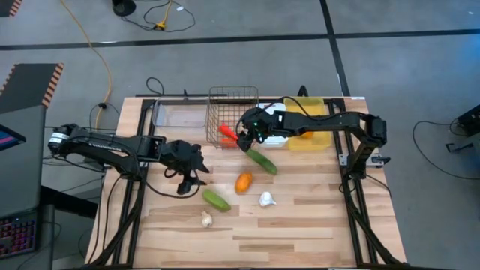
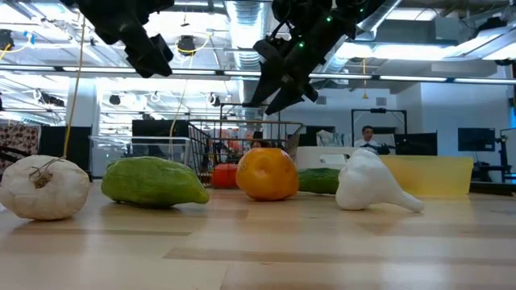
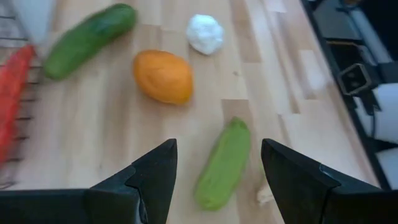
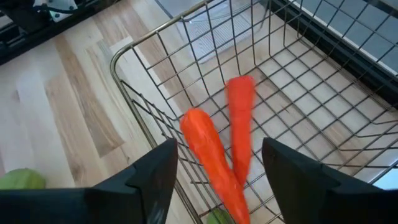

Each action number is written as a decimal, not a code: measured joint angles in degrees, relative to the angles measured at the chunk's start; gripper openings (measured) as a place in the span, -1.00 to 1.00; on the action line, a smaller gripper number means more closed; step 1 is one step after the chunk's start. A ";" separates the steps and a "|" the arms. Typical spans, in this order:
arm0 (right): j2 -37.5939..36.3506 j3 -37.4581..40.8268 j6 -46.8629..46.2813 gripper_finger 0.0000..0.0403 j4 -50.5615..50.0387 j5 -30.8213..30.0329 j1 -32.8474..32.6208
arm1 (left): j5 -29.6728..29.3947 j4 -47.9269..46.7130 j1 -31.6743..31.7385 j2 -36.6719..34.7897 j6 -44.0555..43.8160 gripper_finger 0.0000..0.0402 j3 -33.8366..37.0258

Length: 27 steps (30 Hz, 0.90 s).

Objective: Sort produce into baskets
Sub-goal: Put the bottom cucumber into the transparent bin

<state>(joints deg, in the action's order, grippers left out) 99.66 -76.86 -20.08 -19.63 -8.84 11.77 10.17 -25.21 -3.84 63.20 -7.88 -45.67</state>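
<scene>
Two orange-red carrots (image 4: 239, 124) (image 4: 208, 158) lie inside the dark wire-mesh basket (image 1: 231, 112); one is flat on its floor, the other slants by the near wall. My right gripper (image 4: 217, 186) hangs open above the basket's near edge (image 1: 244, 141), touching nothing. My left gripper (image 1: 193, 180) is open and held above the table over a green cucumber (image 3: 224, 165) (image 1: 216, 199). On the table lie a second cucumber (image 1: 262, 161), an orange (image 1: 244, 182) and two white garlic bulbs (image 1: 267, 199) (image 1: 206, 219).
A clear tray (image 1: 178, 114) stands left of the wire basket. A yellow bin (image 1: 313, 141) stands to its right, with something orange in it. A white bin (image 1: 279, 136) lies mostly under my right arm. A person (image 2: 368, 135) sits in the room beyond.
</scene>
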 joint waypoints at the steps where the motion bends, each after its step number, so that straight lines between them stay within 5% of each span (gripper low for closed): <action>1: 0.00 0.00 0.00 0.31 0.10 0.00 0.00 | 0.61 0.06 -0.02 0.36 0.00 0.09 0.02; 20: 0.00 0.00 0.04 0.32 -0.93 -0.02 -0.11 | 0.38 10.65 -7.51 14.20 4.31 0.10 0.05; 27: 0.00 0.00 0.09 0.32 -1.04 -0.02 -0.11 | 0.05 13.89 -9.68 19.75 3.14 0.30 0.05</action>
<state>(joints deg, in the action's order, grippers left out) 99.66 -76.86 -19.99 -20.67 -8.86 11.66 10.22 -11.32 -13.51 82.95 -4.74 -45.62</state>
